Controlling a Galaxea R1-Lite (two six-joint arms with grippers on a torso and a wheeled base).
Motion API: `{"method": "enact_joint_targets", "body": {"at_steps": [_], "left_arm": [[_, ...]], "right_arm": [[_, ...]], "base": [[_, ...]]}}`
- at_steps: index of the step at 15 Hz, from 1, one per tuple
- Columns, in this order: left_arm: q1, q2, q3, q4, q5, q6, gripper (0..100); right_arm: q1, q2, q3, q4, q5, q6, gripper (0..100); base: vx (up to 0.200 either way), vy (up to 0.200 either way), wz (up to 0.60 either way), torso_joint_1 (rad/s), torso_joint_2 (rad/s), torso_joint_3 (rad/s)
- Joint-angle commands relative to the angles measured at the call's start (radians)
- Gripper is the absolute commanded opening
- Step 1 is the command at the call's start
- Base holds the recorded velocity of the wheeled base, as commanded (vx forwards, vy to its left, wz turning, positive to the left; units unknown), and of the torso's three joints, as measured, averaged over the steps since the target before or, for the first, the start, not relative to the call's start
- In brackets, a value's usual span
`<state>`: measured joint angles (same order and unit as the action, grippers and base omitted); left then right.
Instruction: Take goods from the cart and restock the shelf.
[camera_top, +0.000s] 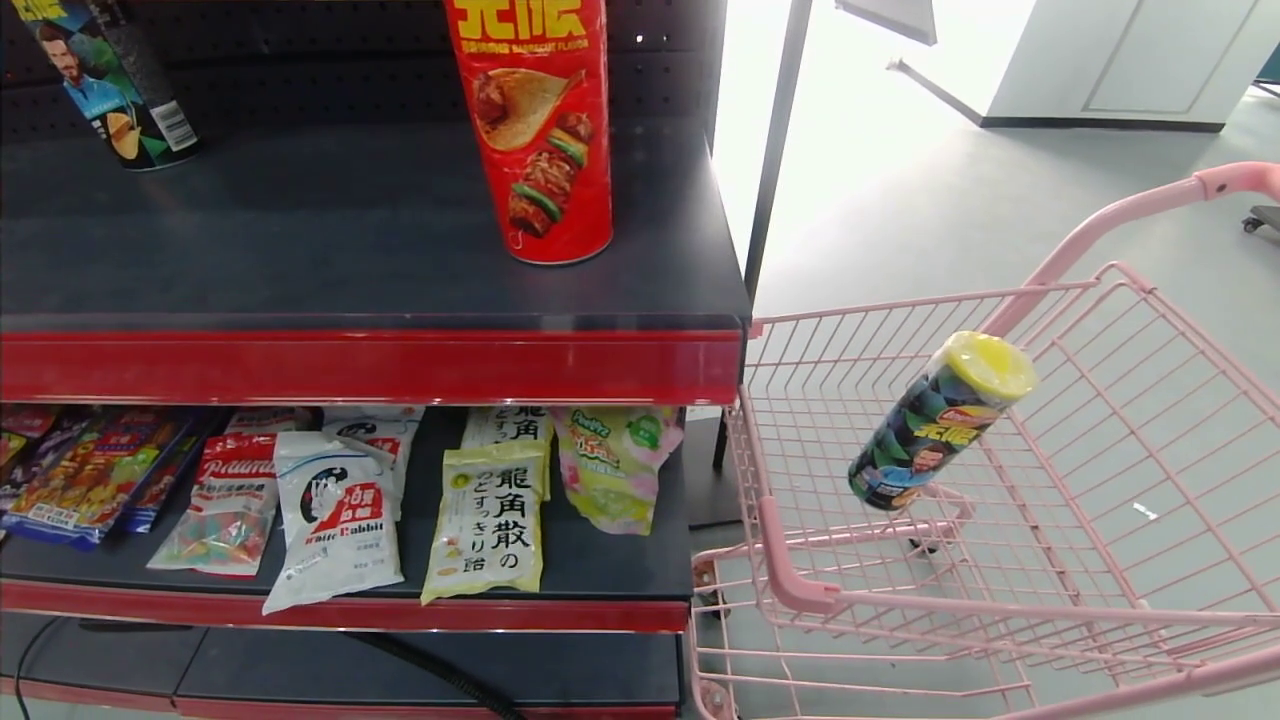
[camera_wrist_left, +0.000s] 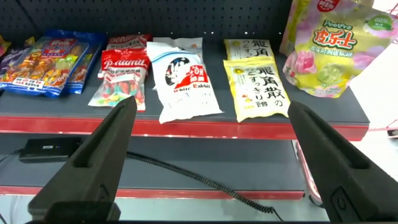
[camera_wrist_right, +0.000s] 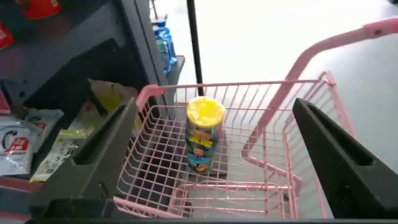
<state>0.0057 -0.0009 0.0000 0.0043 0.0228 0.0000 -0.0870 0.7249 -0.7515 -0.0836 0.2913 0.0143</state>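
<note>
A dark chip can with a yellow lid (camera_top: 940, 420) stands leaning in the pink cart (camera_top: 1150, 330) to the right of the shelf; it is also ahead of my right gripper (camera_wrist_right: 211, 134), which is open and points nearly level, with the can (camera_wrist_right: 204, 134) between and beyond its fingers. On the upper shelf (camera_top: 370, 355) stand a tall red chip can (camera_top: 535, 130) and, at the back left, a dark can (camera_top: 125, 85). My left gripper (camera_wrist_left: 211, 134) is open, low in front of the lower shelf (camera_wrist_left: 186, 127), facing the snack bags.
The lower shelf holds several flat snack bags: white candy bag (camera_top: 335, 515), yellow-green bag (camera_top: 490, 520), pink-green bag (camera_top: 615, 460). A black cable (camera_wrist_left: 186, 177) runs along the bottom shelf. A thin black post (camera_top: 775, 150) stands between shelf and cart.
</note>
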Motion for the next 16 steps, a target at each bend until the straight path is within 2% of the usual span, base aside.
{"method": "enact_joint_targets", "body": {"at_steps": [1,2,3,4,5,6,9,12,13,16], "left_arm": [[0.0,0.001,0.0,0.0,0.0,0.0,100],[0.0,0.001,0.0,0.0,0.0,0.0,100],[0.0,0.001,0.0,0.0,0.0,0.0,100],[0.0,0.001,0.0,0.0,0.0,0.0,100],[0.0,0.001,0.0,0.0,0.0,0.0,100],[0.0,0.001,-0.002,0.0,0.0,0.0,100],[0.0,0.001,0.0,0.0,0.0,0.0,100],[0.0,0.001,0.0,0.0,0.0,0.0,100],[0.0,0.001,0.0,0.0,0.0,0.0,100],[0.0,0.001,0.0,0.0,0.0,0.0,100]], "right_arm": [[-0.238,0.419,-0.103,-0.145,0.342,-0.105,100],[-0.263,0.495,-0.091,-0.173,0.491,-0.231,100],[-0.243,0.567,-0.091,-0.173,0.552,-0.366,100],[-0.244,0.65,-0.101,-0.171,0.58,-0.519,100],[-0.252,0.7,-0.117,-0.177,0.592,-0.593,100],[-0.296,0.775,-0.143,-0.177,0.612,-0.698,100],[-0.293,0.887,-0.146,-0.171,0.695,-0.797,100],[-0.283,1.025,-0.243,-0.105,0.819,-0.941,100],[-0.281,1.059,-0.269,-0.051,0.842,-0.994,100],[-0.29,1.139,-0.305,-0.016,0.853,-1.013,100]], "base": [[0.0,0.0,0.0,0.0,0.0,0.0],[0.0,0.0,0.0,0.0,0.0,0.0],[0.0,0.0,0.0,0.0,0.0,0.0],[0.0,0.0,0.0,0.0,0.0,0.0],[0.0,0.0,0.0,0.0,0.0,0.0],[0.0,0.0,0.0,0.0,0.0,0.0],[0.0,0.0,0.0,0.0,0.0,0.0],[0.0,0.0,0.0,0.0,0.0,0.0],[0.0,0.0,0.0,0.0,0.0,0.0],[0.0,0.0,0.0,0.0,0.0,0.0]]}}
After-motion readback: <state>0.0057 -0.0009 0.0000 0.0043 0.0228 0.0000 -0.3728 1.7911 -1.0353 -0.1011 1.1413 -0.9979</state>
